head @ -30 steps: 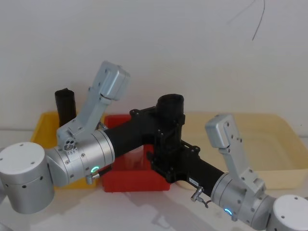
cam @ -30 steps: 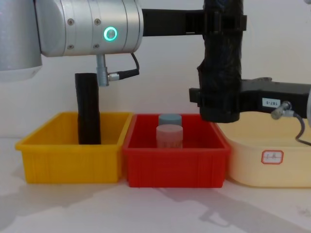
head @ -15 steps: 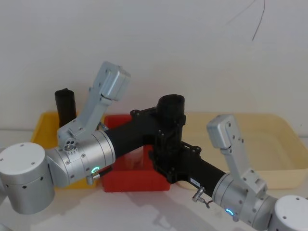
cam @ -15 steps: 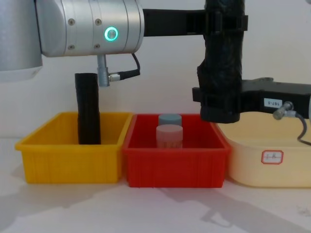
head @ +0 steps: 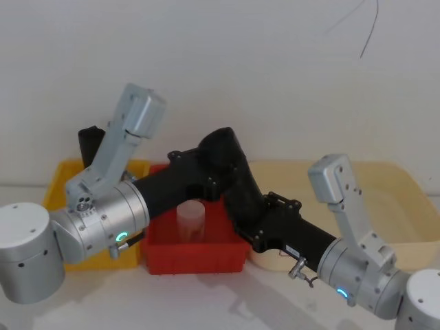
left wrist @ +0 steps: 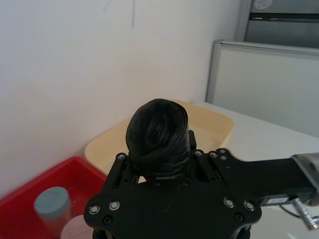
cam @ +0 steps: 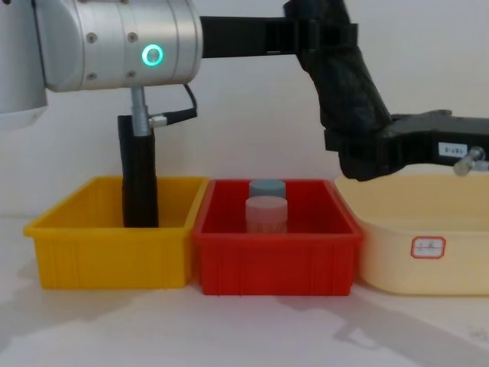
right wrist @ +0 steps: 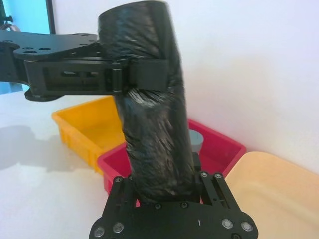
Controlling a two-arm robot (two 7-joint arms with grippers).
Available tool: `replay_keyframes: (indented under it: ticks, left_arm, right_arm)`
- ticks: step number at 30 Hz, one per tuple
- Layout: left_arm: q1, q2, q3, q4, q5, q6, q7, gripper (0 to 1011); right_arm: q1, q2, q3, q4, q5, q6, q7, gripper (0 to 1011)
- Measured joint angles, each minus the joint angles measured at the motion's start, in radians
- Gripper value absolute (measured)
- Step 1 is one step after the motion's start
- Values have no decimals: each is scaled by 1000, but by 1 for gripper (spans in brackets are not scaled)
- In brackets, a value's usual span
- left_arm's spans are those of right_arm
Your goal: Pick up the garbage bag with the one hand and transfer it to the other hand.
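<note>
The garbage bag (cam: 348,88), a black crinkled roll, hangs tilted in the air above the red bin (cam: 275,260), with its top leaning toward my left. My left gripper (cam: 315,34), on the green-ringed arm, is shut around the bag's upper part. My right gripper (cam: 365,153), on the blue-ringed arm, is shut on the bag's lower end. In the right wrist view the left gripper's fingers (right wrist: 142,74) wrap the garbage bag (right wrist: 149,129). From the left wrist I look down onto the rounded top of the garbage bag (left wrist: 158,130).
A yellow bin (cam: 107,256) on the left holds a straight smooth black roll (cam: 139,183) standing upright. Two jars stand in the red bin, a pink one (cam: 267,215) in front of a grey-blue one (cam: 267,187). A cream tub (cam: 428,245) sits on the right.
The bag was upright and now leans, top to the left and lower end to the right. My left arm has shifted left, and my right gripper has moved right and up.
</note>
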Motion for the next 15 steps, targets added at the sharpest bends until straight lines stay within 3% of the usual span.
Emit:
replay_keyframes:
  ticks: [10,15]
  left_arm:
    - [0,10,-28,14,-12,-6,22,396]
    - [-2,15,-42,20,-14,-10,34,523]
  right_arm:
    - [23,4,7,14,-4,5,5,516]
    - [30,-2,4,26,-3,6,7,516]
